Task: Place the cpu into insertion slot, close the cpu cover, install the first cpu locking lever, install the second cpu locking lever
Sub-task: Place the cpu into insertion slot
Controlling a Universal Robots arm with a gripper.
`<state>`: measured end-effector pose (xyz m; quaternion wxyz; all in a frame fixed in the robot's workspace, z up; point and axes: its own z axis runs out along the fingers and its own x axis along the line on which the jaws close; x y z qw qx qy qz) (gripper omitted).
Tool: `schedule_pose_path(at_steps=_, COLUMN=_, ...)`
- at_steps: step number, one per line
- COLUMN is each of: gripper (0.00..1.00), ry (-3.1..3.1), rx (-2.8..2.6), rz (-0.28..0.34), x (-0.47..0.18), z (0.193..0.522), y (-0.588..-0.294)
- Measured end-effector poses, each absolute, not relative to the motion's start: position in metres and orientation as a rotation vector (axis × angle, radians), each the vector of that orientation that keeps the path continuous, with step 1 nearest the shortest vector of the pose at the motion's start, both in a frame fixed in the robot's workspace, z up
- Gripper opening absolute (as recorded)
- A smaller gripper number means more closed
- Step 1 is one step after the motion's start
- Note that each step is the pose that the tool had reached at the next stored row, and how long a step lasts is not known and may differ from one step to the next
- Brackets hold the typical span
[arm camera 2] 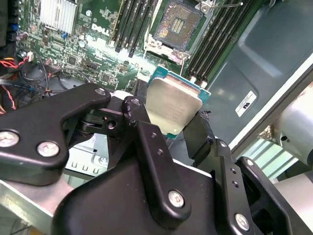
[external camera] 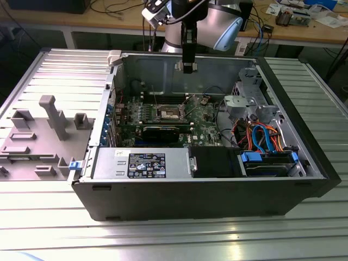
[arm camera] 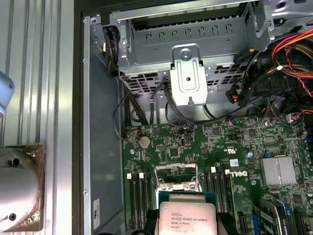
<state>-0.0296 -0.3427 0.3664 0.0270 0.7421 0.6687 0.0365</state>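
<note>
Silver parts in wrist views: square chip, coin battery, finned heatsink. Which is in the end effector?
The cpu, the flat square chip, clamped in the end effector. The round coin battery and finned heatsink sit on the motherboard.

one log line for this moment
pincer: shut on cpu | cpu: held in air, not seated | insertion slot: empty, pins exposed

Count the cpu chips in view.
1. The cpu is clamped in the gripper above the motherboard, near the empty insertion slot; others could be hidden.
</note>
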Motion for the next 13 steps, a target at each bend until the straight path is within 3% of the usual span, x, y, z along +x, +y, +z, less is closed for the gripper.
schedule_pose_path(at_steps=13, gripper=0.54, ry=2.062, rx=2.295, rz=0.113, x=-0.0296, z=0.3663, y=-0.3427)
